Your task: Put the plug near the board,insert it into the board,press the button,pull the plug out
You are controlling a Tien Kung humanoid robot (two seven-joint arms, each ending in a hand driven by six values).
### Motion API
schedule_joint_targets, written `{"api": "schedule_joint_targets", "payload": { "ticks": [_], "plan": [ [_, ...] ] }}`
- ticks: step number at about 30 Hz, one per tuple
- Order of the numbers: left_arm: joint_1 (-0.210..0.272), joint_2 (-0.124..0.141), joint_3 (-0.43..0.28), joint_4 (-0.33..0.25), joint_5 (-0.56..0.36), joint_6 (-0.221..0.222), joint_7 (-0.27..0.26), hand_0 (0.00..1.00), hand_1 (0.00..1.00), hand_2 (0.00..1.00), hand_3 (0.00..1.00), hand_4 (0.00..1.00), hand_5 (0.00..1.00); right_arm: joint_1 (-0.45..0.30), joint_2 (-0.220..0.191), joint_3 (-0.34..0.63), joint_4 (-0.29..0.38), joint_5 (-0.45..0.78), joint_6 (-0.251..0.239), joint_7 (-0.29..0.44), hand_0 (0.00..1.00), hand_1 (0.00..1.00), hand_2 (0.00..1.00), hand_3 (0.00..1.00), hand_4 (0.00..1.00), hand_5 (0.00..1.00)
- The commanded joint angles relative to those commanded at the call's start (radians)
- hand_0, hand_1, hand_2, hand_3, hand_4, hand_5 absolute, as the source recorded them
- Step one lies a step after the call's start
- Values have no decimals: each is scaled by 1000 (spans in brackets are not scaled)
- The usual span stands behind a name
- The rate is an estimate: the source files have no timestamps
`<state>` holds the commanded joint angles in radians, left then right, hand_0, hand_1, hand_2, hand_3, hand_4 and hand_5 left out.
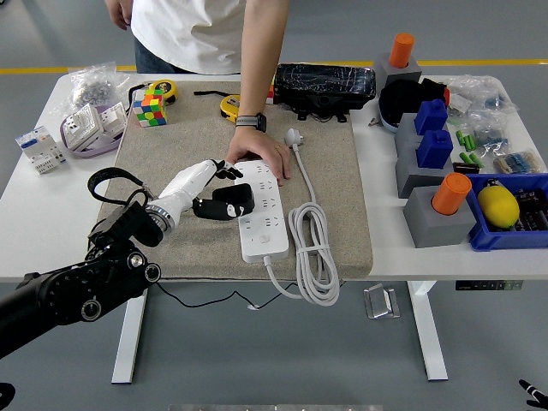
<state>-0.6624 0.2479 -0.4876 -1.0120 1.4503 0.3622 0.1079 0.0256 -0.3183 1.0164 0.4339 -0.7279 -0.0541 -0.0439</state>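
A white power strip [264, 219] lies lengthwise on the beige mat [171, 154]. Its white plug [294, 135] rests on the mat beyond the strip's far right corner, and the cable [313, 248] coils to the right of the strip. My left hand [226, 193], with a white forearm and black fingers, hovers at the strip's left edge near its far end, fingers and thumb around a black plug. A person's hand [262, 154] presses flat on the strip's far end. Only a black tip of my right hand [534, 394] shows at the bottom right corner.
A Rubik's cube [147, 109], tape measures and a black case [325, 84] stand along the back. Grey blocks with orange and blue pegs [437, 201] and a blue bin [514, 214] fill the right side. Boxes and a pouch lie at far left.
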Motion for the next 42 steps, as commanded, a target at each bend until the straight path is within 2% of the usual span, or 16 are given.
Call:
{"api": "schedule_joint_targets", "payload": {
  "ticks": [5, 6, 11, 12, 17, 18, 26, 32, 38, 41, 42],
  "plan": [
    [-13, -11, 26, 27, -17, 9, -3, 629, 623, 597, 603, 927, 248, -1, 1, 3, 1, 0, 0, 0, 622, 668, 639, 573, 983, 584],
    [-14, -12, 30, 29, -20, 11, -5, 476, 509, 544, 556, 848, 189, -1, 1, 3, 2, 0, 0, 0, 623, 669, 638, 573, 983, 585],
    [-19, -20, 43, 36, -37, 23, -18, 476, 509, 544, 556, 848, 189, -2, 2, 3, 1, -1, 0, 0, 623, 669, 638, 573, 983, 585],
    [-19, -21, 44, 36, -39, 25, -20, 382, 440, 481, 541, 701, 50, -3, 2, 4, 2, -1, -1, 0, 622, 668, 639, 573, 983, 585],
    [-16, -21, 41, 35, -51, 34, -39, 382, 440, 481, 541, 701, 50, -5, 2, 4, 2, -1, -1, 0, 622, 668, 639, 573, 983, 585],
    [-16, -21, 40, 36, -53, 37, -45, 374, 419, 452, 528, 682, 17, -5, 2, 4, 1, -1, -1, 0, 622, 666, 638, 573, 983, 585],
    [0, -13, 1, 29, -66, 68, -112, 370, 412, 443, 525, 676, 10, -9, 6, 10, 2, -4, -1, 0, 622, 667, 638, 573, 983, 584],
    [32, 11, -59, 15, -62, 78, -141, 373, 409, 436, 522, 672, 9, -11, 7, 14, 1, -4, -2, 1, 621, 667, 639, 573, 983, 585],
    [58, 23, -98, 70, -70, 99, -159, 386, 422, 445, 526, 676, 22, -13, 13, 14, 0, -4, -1, 1, 624, 668, 639, 572, 983, 584],
    [57, 27, -97, 122, -90, 114, -170, 386, 422, 445, 526, 676, 22, -12, 14, 12, -1, -3, -1, 1, 624, 668, 639, 572, 983, 584],
    [56, 28, -96, 132, -93, 115, -170, 475, 498, 534, 560, 755, 66, -11, 14, 12, -1, -3, -1, 1, 621, 668, 639, 572, 983, 584]
  ]
}}
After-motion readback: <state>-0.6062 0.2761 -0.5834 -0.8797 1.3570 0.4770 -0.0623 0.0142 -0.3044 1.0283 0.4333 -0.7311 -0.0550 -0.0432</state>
